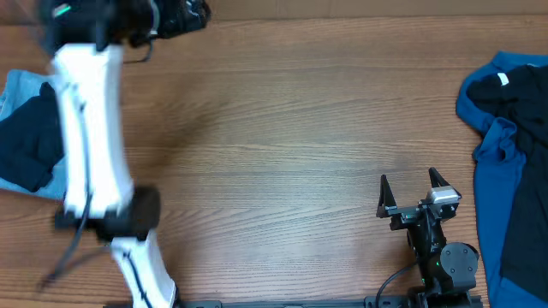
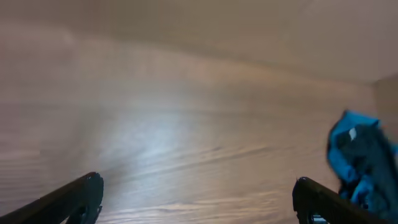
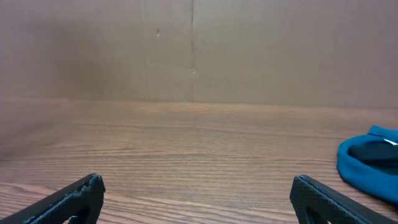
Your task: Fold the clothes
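Blue clothes sit right of right gripper — the nearer arm — jaws wide, empty (left gripper likewise, far off).

Three views, one wooden table
Overhead, we look straight down on the whole top; the right wrist, low by the near edge, faces the far edge and a brown wall; the left wrist, blurred, slants across towards the right edge. All three share the royal blue garment there.
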Available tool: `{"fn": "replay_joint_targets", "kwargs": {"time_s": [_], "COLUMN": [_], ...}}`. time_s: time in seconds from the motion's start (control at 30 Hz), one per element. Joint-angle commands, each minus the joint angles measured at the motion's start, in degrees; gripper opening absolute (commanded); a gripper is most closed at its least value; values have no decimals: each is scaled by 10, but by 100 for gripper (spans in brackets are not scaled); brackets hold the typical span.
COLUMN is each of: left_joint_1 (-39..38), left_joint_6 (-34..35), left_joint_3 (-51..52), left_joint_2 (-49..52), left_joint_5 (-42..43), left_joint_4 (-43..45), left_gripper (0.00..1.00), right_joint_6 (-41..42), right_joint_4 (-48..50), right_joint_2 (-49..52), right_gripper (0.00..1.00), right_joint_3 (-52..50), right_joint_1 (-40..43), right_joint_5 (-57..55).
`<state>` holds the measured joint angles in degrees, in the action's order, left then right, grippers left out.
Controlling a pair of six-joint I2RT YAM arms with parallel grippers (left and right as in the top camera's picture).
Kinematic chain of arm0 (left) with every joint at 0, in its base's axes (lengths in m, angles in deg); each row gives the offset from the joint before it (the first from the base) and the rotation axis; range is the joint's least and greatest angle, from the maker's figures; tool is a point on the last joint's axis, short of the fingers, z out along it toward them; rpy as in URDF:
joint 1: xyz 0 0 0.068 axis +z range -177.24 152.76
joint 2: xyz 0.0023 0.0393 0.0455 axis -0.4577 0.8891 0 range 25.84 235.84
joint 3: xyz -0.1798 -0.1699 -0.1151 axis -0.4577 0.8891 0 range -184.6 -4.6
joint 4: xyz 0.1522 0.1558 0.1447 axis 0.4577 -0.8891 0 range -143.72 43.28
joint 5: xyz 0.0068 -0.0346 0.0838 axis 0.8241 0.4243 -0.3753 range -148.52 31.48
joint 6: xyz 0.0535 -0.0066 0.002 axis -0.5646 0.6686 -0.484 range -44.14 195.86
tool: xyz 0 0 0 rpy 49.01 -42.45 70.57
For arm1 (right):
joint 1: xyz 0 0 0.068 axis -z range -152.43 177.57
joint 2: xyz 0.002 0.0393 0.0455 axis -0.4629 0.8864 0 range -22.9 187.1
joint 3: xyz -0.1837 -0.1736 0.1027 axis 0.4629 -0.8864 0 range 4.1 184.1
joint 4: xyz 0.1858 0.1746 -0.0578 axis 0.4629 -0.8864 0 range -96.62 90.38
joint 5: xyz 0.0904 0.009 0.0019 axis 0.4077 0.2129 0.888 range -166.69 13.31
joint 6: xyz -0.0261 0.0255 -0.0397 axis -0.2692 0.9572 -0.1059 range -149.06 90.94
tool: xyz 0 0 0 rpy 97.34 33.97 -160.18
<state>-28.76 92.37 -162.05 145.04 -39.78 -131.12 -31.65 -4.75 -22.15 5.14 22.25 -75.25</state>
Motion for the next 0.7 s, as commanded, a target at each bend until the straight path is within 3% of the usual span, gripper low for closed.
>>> {"fn": "replay_joint_targets", "kwargs": {"time_s": [0.0, 0.1, 0.17, 0.4, 0.5, 0.67], "left_joint_1": [-1, -1, -1, 0, 0, 0], "left_joint_6": [2, 0, -24, -24, -22, -22], "left_joint_3": [-16, -15, 18, 349, 511, 794], "left_joint_2": [-173, -286, -357, -561, -611, -690], "left_joint_5": [-58, -117, -117, -124, -123, -123], "left_joint_4": [-32, -124, -124, -114, -33, 212], "left_gripper": [100, 100, 100, 100, 100, 100], "right_joint_6": [3, 3, 3, 3, 3, 3], "right_joint_4": [3, 3, 3, 3, 3, 3], "right_joint_2": [-6, -6, -6, -6, -6, -6], "right_gripper": [100, 100, 100, 100, 100, 100], "right_joint_3": [-6, -6, -6, -6, -6, -6], "right_joint_1": [2, 2, 2, 2, 2, 2], "right_joint_5": [-5, -5, -5, -5, -5, -5]}}
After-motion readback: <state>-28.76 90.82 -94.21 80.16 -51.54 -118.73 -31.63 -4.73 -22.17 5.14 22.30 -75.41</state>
